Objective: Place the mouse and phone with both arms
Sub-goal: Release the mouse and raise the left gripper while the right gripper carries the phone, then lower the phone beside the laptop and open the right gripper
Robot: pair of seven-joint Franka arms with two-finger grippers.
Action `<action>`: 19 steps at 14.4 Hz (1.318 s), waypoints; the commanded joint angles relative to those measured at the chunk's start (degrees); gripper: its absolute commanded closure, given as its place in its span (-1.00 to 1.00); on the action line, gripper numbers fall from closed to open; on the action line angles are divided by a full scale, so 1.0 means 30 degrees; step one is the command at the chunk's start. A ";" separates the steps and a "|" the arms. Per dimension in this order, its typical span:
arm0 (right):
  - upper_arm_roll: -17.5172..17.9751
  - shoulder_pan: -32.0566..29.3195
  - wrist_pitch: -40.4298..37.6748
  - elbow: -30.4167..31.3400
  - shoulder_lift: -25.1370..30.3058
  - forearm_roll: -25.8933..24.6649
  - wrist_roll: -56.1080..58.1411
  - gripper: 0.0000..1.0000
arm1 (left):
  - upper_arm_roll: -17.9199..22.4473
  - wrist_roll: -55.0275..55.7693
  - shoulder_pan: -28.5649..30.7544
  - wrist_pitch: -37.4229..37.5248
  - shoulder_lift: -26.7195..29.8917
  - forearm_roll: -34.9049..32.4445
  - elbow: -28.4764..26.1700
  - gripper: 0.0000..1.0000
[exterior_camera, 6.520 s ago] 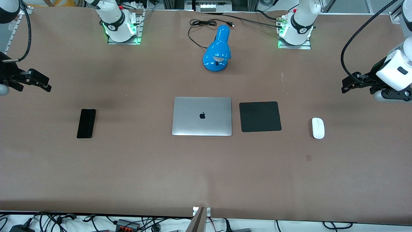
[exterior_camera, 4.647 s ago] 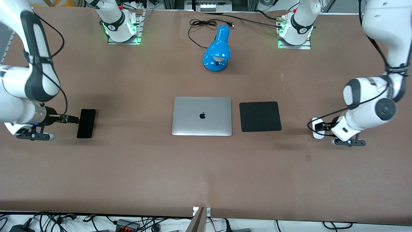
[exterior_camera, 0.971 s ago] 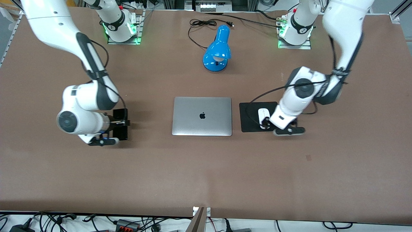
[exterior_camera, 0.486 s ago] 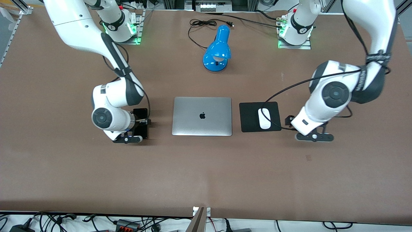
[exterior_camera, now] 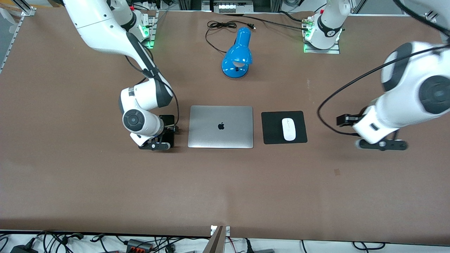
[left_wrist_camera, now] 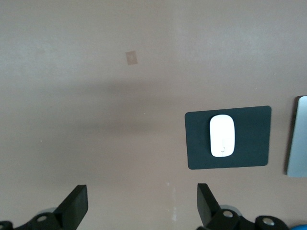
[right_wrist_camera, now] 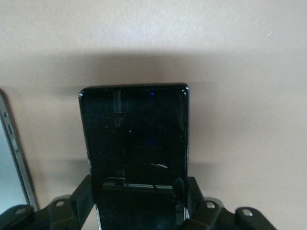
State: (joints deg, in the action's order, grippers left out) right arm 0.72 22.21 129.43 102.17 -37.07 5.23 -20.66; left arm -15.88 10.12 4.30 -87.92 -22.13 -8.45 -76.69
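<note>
The white mouse (exterior_camera: pixel 289 129) lies on the black mouse pad (exterior_camera: pixel 272 133), free of any gripper; it also shows in the left wrist view (left_wrist_camera: pixel 222 135). My left gripper (exterior_camera: pixel 344 120) is open and empty, up over bare table toward the left arm's end from the pad; its fingers (left_wrist_camera: pixel 76 206) stand wide apart. My right gripper (exterior_camera: pixel 169 130) is shut on the black phone (exterior_camera: pixel 167 118) and holds it low, close beside the laptop (exterior_camera: pixel 220 127) on the right arm's side. In the right wrist view the phone (right_wrist_camera: pixel 134 139) sits between the fingers (right_wrist_camera: pixel 80 197).
A blue desk lamp (exterior_camera: pixel 238 54) with its black cord stands farther from the front camera than the laptop. The laptop's edge shows in both wrist views (left_wrist_camera: pixel 300 136) (right_wrist_camera: pixel 13 158). Bare brown table lies nearer the front camera.
My left gripper has let go of the mouse on the pad and drawn away toward the left arm's end. My right gripper has carried the phone closer to the laptop.
</note>
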 commanded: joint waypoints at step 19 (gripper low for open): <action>-0.0386 0.0073 -0.3460 -0.2375 0.3039 0.0102 -0.1495 -1.00 | 0.5909 -0.4076 -0.2457 -0.1429 0.6589 0.3227 -0.4996 -1.00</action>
State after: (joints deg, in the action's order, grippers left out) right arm -0.68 24.80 126.32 100.46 -29.25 5.24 -25.96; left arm 1.89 -0.95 -2.35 -93.13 -2.57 2.21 -92.90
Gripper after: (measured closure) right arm 0.000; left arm 0.000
